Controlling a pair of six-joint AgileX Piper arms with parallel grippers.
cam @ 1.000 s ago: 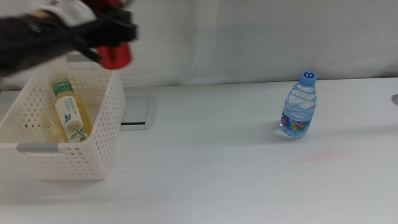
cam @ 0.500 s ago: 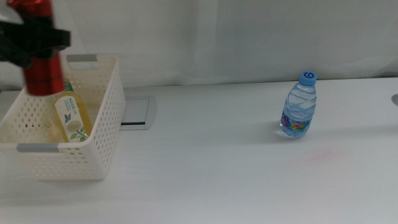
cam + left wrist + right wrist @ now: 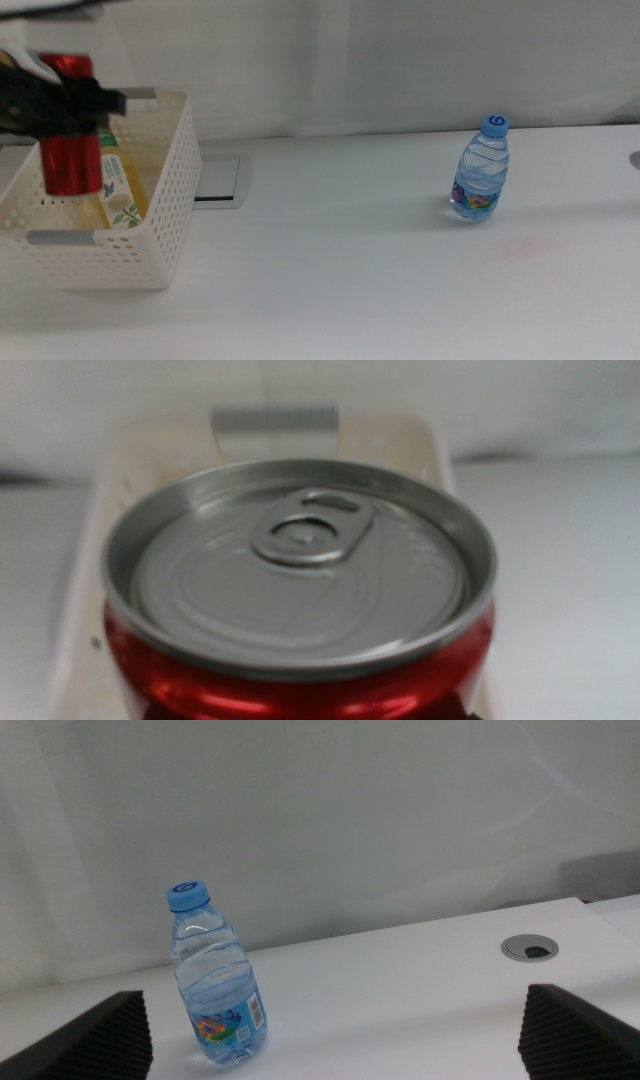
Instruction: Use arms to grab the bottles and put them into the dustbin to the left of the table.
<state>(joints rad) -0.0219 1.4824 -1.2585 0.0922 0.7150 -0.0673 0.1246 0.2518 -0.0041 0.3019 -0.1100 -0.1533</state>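
My left gripper (image 3: 62,103) is shut on the red cola can (image 3: 70,155), holding it upright above the white perforated dustbin (image 3: 172,205) at the table's left end. In the left wrist view the can's silver top (image 3: 300,560) fills the picture and hides the jaws. A yellow tea bottle (image 3: 116,186) lies inside the dustbin beside the can. The small blue-capped water bottle (image 3: 482,170) stands upright at the right of the white table (image 3: 340,270). My right gripper (image 3: 333,1012) is open, well back from that water bottle (image 3: 215,990) and outside the middle view.
A flat grey-rimmed plate (image 3: 220,180) is set into the table just right of the dustbin. A round cable grommet (image 3: 530,948) sits near the table's right end. The dustbin's grey handle (image 3: 275,417) shows beyond the can. A white curtain backs the table.
The left arm carried the can leftward from over the dustbin's right wall to above its inside, then lowered it toward the tea bottle. The water bottle has not moved.
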